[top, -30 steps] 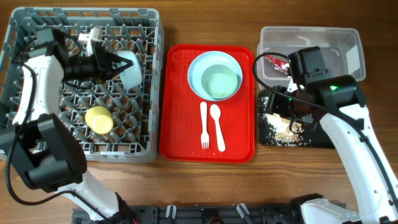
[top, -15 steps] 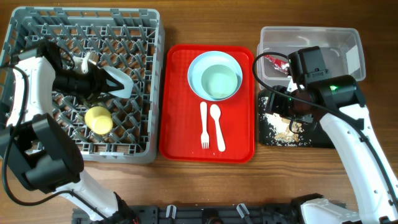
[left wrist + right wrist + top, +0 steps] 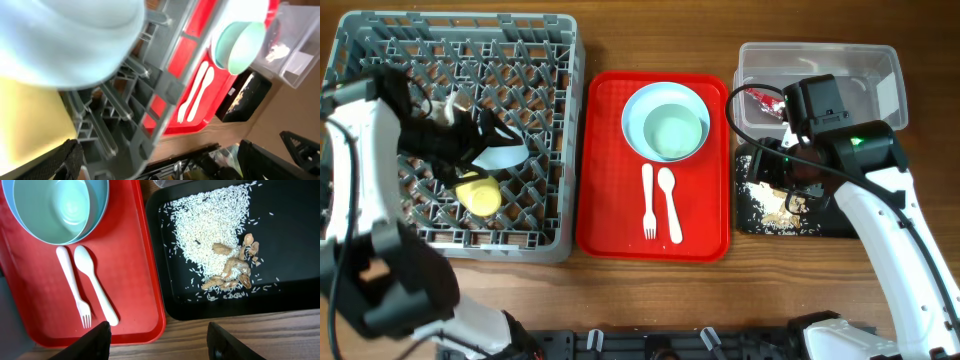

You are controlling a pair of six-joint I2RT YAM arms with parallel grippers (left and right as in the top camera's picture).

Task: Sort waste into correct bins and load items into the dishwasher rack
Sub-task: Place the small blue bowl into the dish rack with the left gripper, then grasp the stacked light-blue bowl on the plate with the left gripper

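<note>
My left gripper [image 3: 496,143] [image 3: 165,165] stands open over the grey dishwasher rack [image 3: 380,50]. A pale blue bowl [image 3: 510,158] [image 3: 65,35] lies tilted in the rack just past its spread fingers, beside the yellow cup [image 3: 478,192] [image 3: 22,120]. On the red tray [image 3: 610,230] a green bowl [image 3: 672,132] [image 3: 65,202] sits on the light blue plate [image 3: 635,105], with the white fork [image 3: 647,200] [image 3: 75,287] and spoon [image 3: 668,205] [image 3: 95,290] below. My right gripper [image 3: 160,342] hangs open and holds nothing, above the black tray [image 3: 820,222] [image 3: 290,255] of rice crumbs [image 3: 215,230].
The clear tub [image 3: 860,55] at the back right holds the red wrapper [image 3: 765,100]. Brown nut-like scraps [image 3: 235,272] lie among the rice. Bare wooden table [image 3: 650,300] runs along the front. The rack's upright pegs [image 3: 150,100] stand close under my left wrist.
My left gripper has opened and let go of the pale blue bowl, which now rests lower in the rack near the yellow cup. The right arm has not moved.
</note>
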